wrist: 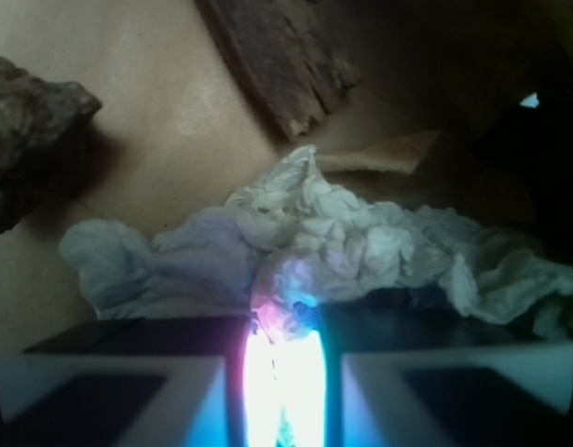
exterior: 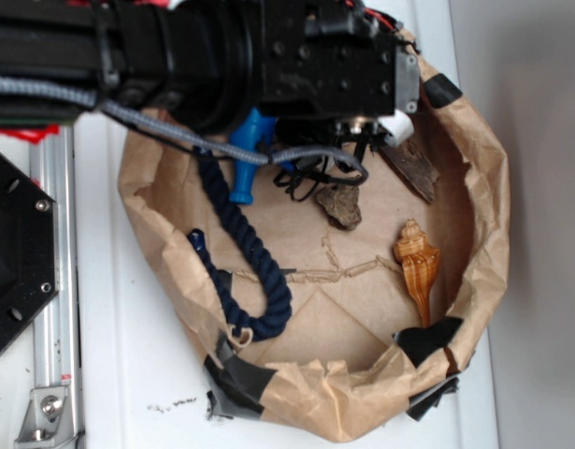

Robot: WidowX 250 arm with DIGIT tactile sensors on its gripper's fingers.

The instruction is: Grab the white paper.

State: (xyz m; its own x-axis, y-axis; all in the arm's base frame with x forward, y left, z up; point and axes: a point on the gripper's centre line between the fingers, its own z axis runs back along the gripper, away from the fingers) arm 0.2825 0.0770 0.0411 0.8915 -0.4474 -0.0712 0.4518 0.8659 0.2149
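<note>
A black robot arm [exterior: 175,51] reaches in from the left along the far edge of the exterior view, lying nearly level over a nest of crumpled brown kraft paper [exterior: 474,178] with black tape patches, which sits on a white table [exterior: 128,355]. The arm's boxy wrist block ends over the far right part of the nest, and the tool [exterior: 376,131] points down into it. A grey braided cable [exterior: 156,126] trails along the arm and loops under the wrist.

In the wrist view the tool's two dark fingers [wrist: 118,372] sit at the near edge of the picture, close together, with only a narrow, brightly lit gap between them. A fold of the white paper [wrist: 361,247] lies in that gap, so the tool appears closed on the paper. The rest of the wad spreads left and right just beyond the fingers, resting on the brown paper floor.

A rough brown rock [wrist: 30,130] lies to the left of the wad, and a strip of bark [wrist: 281,56] lies beyond it. In the exterior view, a dark blue rope [exterior: 245,253] curves down the left side of the nest, a blue bottle [exterior: 248,154] lies partly under the arm, and an orange-brown spiral seashell [exterior: 418,267] rests toward the right.
</note>
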